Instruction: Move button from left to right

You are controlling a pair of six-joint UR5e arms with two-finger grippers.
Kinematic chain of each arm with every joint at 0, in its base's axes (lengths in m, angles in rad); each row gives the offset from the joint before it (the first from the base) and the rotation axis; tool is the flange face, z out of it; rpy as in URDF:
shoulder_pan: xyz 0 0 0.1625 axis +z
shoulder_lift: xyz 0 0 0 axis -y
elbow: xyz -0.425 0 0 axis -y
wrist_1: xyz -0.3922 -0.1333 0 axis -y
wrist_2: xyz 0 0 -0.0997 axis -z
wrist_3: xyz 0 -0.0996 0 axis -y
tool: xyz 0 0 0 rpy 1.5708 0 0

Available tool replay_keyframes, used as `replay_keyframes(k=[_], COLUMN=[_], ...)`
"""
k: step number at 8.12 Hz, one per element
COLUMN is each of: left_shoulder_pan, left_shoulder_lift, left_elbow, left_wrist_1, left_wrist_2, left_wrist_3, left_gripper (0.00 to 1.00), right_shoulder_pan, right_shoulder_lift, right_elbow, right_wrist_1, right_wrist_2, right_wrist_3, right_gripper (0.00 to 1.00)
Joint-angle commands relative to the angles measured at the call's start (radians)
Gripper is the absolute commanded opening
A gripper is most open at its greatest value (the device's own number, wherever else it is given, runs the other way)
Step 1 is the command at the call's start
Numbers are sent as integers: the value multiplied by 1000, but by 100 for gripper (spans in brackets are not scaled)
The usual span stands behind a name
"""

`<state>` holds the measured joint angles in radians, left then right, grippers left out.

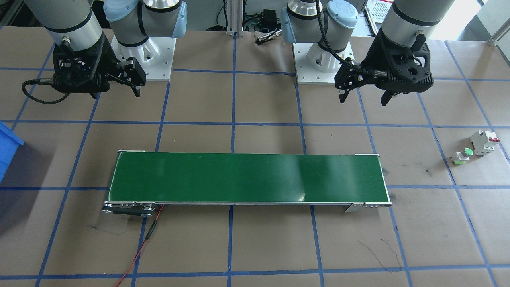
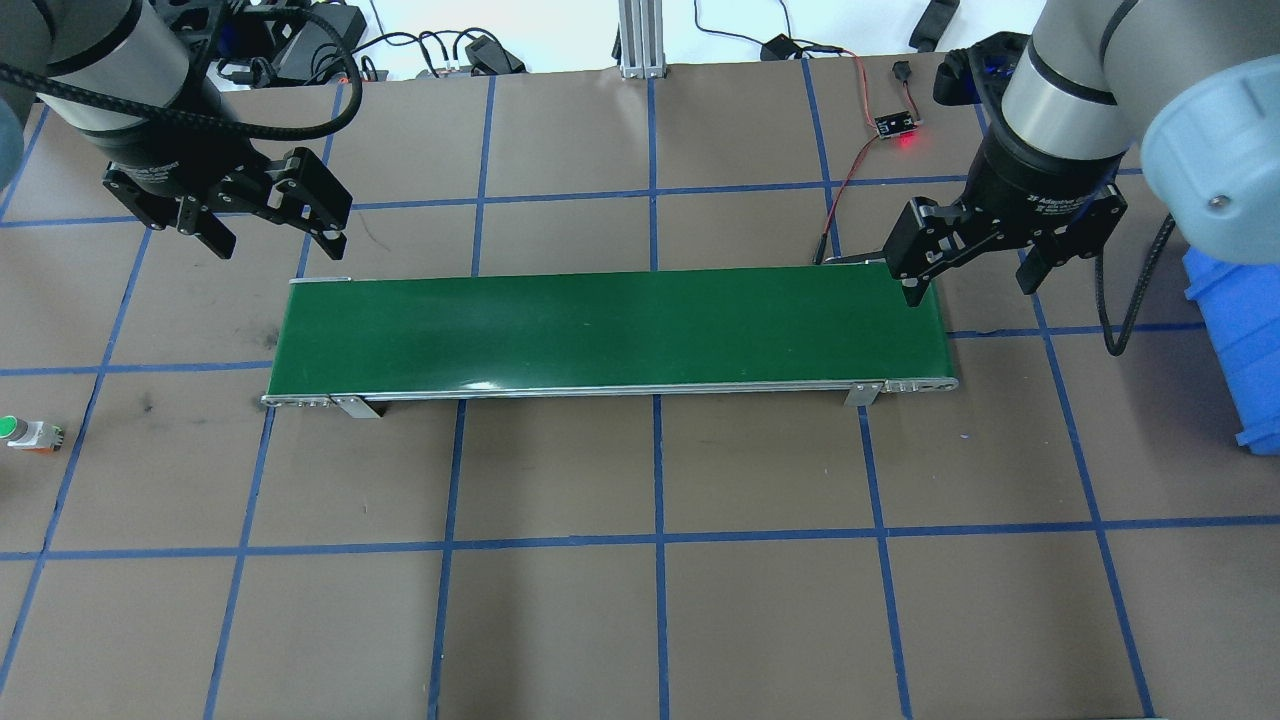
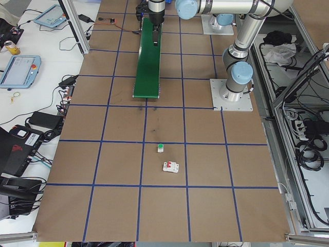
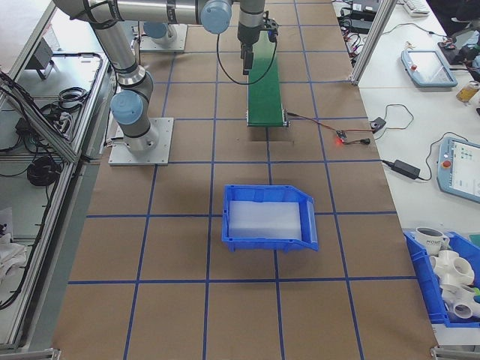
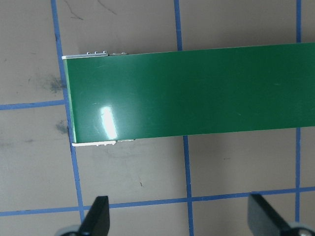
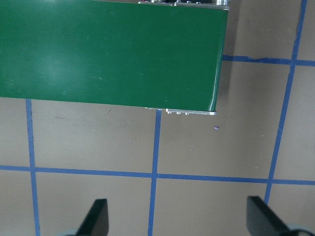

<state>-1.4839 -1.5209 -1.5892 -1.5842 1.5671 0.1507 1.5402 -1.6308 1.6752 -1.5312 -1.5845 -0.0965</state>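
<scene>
The button [image 1: 462, 155] has a round green cap on a pale boxy body. It stands upright on the brown table, far out on my left, and also shows at the overhead view's left edge [image 2: 22, 431] and in the exterior left view [image 3: 160, 148]. My left gripper [image 1: 363, 101] [image 2: 280, 250] hangs open and empty near the left end of the green conveyor belt [image 2: 600, 330], well away from the button. My right gripper [image 1: 116, 95] [image 2: 968, 292] hangs open and empty over the belt's right end. Both wrist views show spread fingertips [image 5: 96, 219] [image 6: 96, 219] and no button.
A white circuit breaker [image 1: 484, 142] with a red lever stands right beside the button. A blue bin [image 4: 270, 217] [image 2: 1240, 340] sits on the table at my right. A red wire [image 1: 139, 251] runs from the conveyor's right end.
</scene>
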Motion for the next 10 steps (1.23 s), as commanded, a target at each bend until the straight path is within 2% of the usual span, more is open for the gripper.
replay_keyframes(k=[1, 3, 4, 6, 7, 8, 9, 10], left_shoulder_pan=[4, 40, 115, 322, 397, 463, 526, 575], left_shoulder_lift=[-10, -18, -33, -60, -91, -128, -168, -211], left_elbow=[-2, -5, -14, -61, -77, -83, -83, -80], left_wrist_1=[6, 64, 64, 82, 190, 240, 250, 265], left_wrist_2=[2, 10, 22, 18, 19, 21, 49, 109], left_wrist_3=[25, 157, 164, 322, 408, 509, 541, 565], left_gripper=[100, 100, 100, 100, 100, 100, 100, 100], right_shoulder_pan=[0, 0, 0, 0, 0, 1, 1, 1], right_shoulder_lift=[0, 0, 0, 0, 0, 0, 0, 0], right_elbow=[1, 1, 1, 1, 3, 5, 5, 6], right_wrist_1=[6, 6, 6, 6, 8, 9, 9, 12], right_wrist_2=[0, -2, -2, -2, -2, -2, 0, 0], right_wrist_3=[0, 0, -3, 0, -3, 0, 0, 1], right_gripper=[100, 100, 100, 100, 100, 100, 100, 100])
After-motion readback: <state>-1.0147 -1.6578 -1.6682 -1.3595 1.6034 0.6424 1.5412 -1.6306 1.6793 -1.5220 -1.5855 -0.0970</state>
